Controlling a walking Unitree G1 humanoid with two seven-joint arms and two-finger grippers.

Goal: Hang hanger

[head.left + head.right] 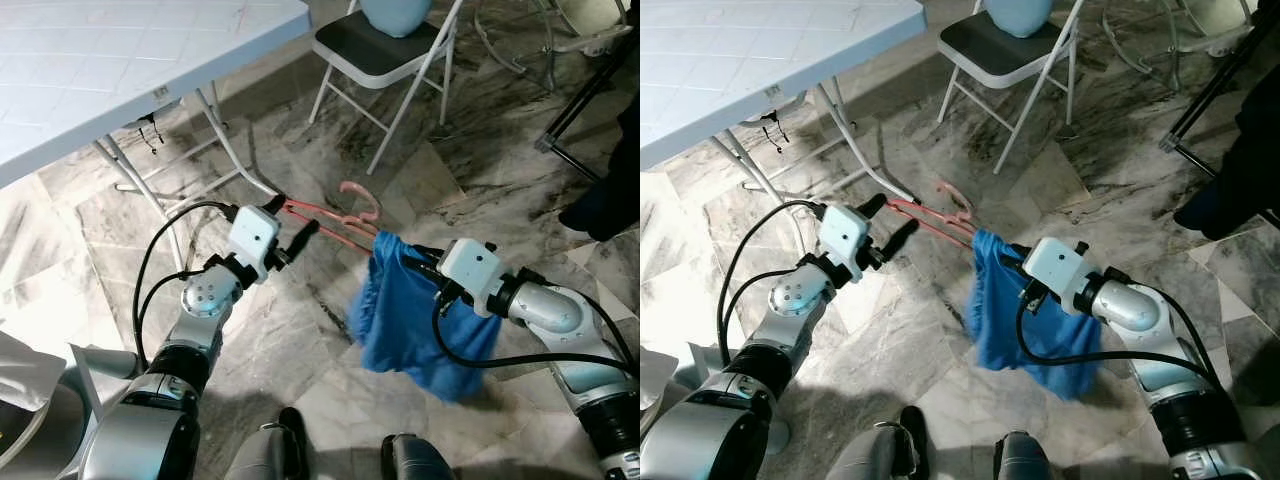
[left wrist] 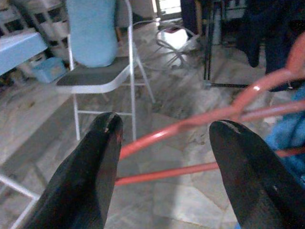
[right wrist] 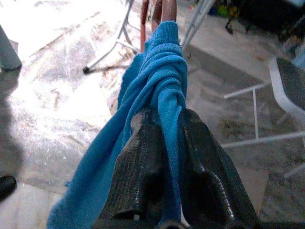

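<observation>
While both arms reach out over the marble floor [image 1: 300, 340], I see the pink hanger [image 1: 335, 222] held up in the air between them, its hook [image 1: 362, 195] pointing toward the folding chair [image 1: 385, 55]. My left pincer [image 1: 292, 222] stands wide open, and in the left wrist view the hanger's two thin bars run across the gap between its fingers [image 2: 86, 176]; I cannot tell whether either finger touches a bar. My right pincer [image 3: 164, 143] is closed tight on a blue cloth [image 1: 400, 310], which is bunched between its fingers and draped over the hanger's near end, hanging down below the arm. A white table [image 1: 120, 60] stands off to the robot's left, its legs on the floor. Something pale blue [image 1: 395, 12] rests on the chair seat. A dark-clothed person's edge [image 1: 615, 180] shows at far right.
</observation>
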